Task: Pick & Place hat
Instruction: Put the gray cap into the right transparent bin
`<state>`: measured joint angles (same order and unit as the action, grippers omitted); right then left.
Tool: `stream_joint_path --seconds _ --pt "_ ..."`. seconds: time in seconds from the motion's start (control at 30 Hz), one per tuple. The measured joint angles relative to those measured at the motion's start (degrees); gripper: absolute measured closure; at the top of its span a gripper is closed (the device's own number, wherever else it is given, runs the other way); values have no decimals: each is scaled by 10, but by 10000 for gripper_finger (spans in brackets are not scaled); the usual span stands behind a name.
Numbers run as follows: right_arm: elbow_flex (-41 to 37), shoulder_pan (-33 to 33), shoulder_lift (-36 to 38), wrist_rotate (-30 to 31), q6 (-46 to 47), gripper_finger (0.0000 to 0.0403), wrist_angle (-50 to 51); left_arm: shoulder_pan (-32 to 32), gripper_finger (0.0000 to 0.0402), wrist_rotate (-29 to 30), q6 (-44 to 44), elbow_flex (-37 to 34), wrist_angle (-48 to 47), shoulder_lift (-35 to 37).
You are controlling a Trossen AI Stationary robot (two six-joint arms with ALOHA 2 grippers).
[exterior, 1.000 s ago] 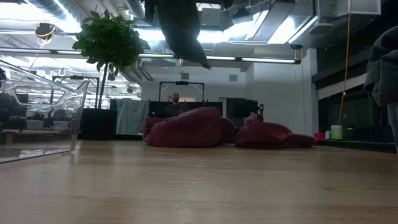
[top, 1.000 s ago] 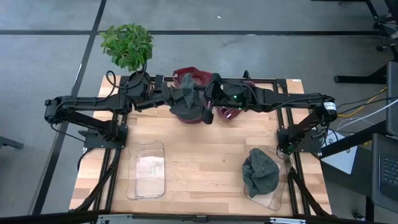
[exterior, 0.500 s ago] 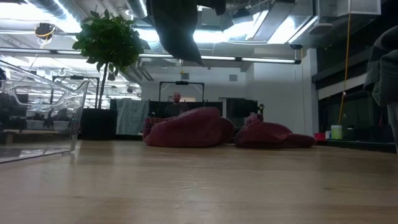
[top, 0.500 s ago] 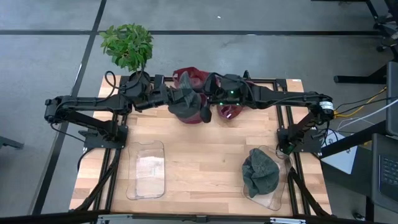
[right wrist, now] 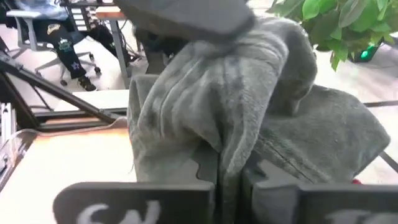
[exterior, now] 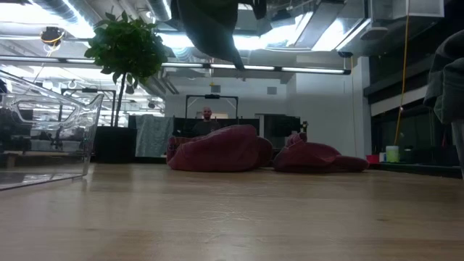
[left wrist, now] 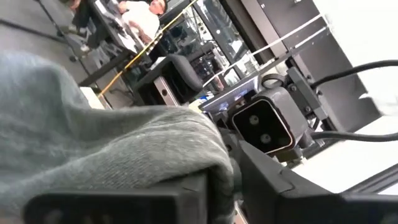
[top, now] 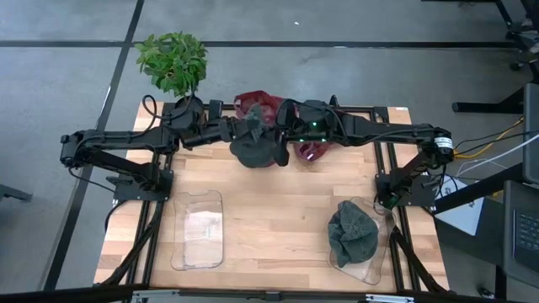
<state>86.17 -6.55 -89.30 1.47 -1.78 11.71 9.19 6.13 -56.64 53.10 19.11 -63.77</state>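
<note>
High view, left to right: potted plant in the upper left of the frame, just off the table's far edge. Empty clear tray lower left of centre on the wood. Left arm reaches in from the left edge, left gripper at upper centre, touching the grey hat that hangs in the air between both arms; left wrist view shows the knit fabric draped over its dark fingers, but whether they're pinching or loosening I can't tell. Two dark red hats lie on the table under and behind the grey one, upper centre. Right gripper comes in from the right side, and its fingers are pressed together on a fold of the grey hat, clear in the right wrist view. Second clear tray in the lower right of the frame with another grey hat in it. Low view: the lifted hat hangs at top centre, well clear of the tabletop, red hats at mid frame behind it.
</note>
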Motion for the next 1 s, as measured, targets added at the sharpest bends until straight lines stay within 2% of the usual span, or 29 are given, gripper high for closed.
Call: stream_joint_path --seconds 0.23,0.5,0.73,1.0 --pt "0 -1 27 0 -4 393 62 3 238 -1 47 0 4 0" --pt "0 -1 84 -2 6 394 172 33 146 -56 84 0 2 0" --pt "0 -1 161 -13 59 394 256 49 128 -113 105 0 0 0" --pt "0 37 239 -2 188 392 367 48 133 -117 140 0 -1 0"
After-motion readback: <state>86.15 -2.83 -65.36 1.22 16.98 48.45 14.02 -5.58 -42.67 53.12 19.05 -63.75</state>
